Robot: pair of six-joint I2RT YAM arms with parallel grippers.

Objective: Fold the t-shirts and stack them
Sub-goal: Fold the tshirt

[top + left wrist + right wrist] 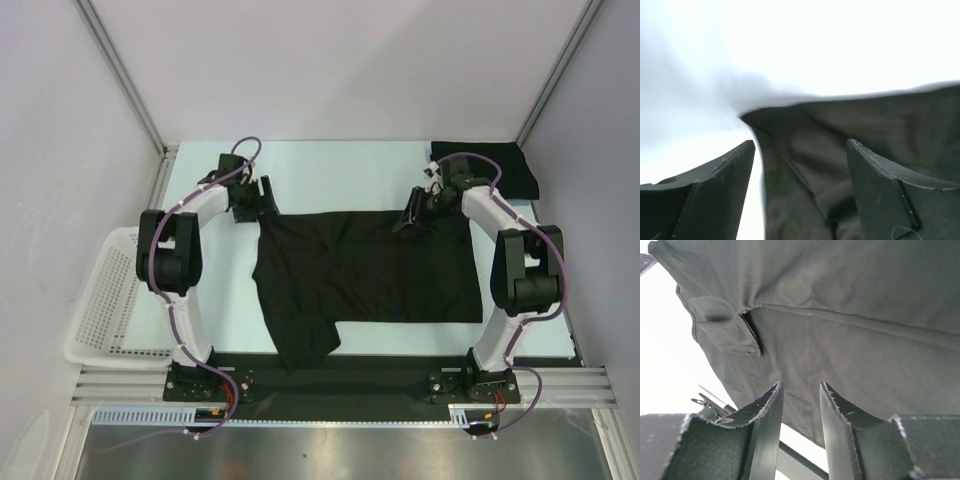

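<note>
top external, pale table (340,180), white walls (330,60), black t-shirt (380,270) spread, basket (105,300) left

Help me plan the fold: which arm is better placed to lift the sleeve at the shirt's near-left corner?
Probably left: the open left gripper sits at the t-shirt's left edge, on the sleeve's side; the right gripper hovers farther right.

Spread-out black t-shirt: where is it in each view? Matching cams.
Top external: spread-out t-shirt at centre of the pale table.
Left wrist: the t-shirt fills centre and right, corner at upper middle.
Right wrist: the t-shirt fills most of the frame.
Shared landmark: that table, bright left of the fabric in both wrist views.
</note>
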